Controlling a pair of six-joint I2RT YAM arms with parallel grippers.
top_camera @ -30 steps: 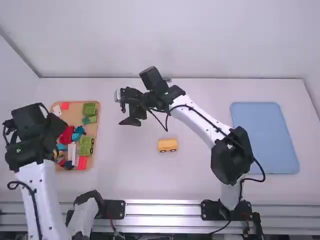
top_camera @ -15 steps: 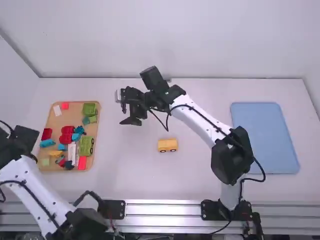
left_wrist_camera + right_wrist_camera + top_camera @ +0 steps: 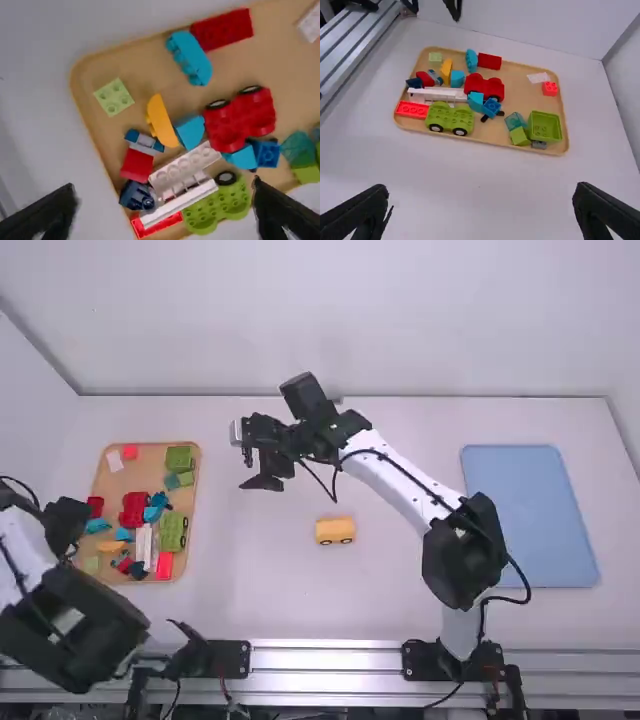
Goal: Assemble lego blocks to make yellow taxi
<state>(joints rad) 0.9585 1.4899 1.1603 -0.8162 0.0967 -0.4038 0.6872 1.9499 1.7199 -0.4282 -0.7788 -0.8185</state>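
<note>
A yellow car body with dark wheels (image 3: 335,531) stands alone on the table, right of centre. My left gripper (image 3: 72,548) is at the tray's near left edge; from its wrist the left gripper (image 3: 162,212) is open above loose blocks, nothing between its fingers. A curved yellow-orange block (image 3: 161,120) lies in the tray between a pale green block (image 3: 114,97) and a blue one (image 3: 190,132). My right gripper (image 3: 262,483) is over the middle of the table, left of and beyond the car; in its wrist view the right gripper (image 3: 480,206) is open and holds nothing.
The tan tray (image 3: 98,478) on the left holds red, green, blue and white pieces, including a red car base (image 3: 484,87) and a green wheeled base (image 3: 451,119). A blue mat (image 3: 530,515) lies at the right. Metal rails run along the near edge.
The left arm has drawn back and folded toward the near left, uncovering more of the tray. The right arm and the yellow car have stayed put.
</note>
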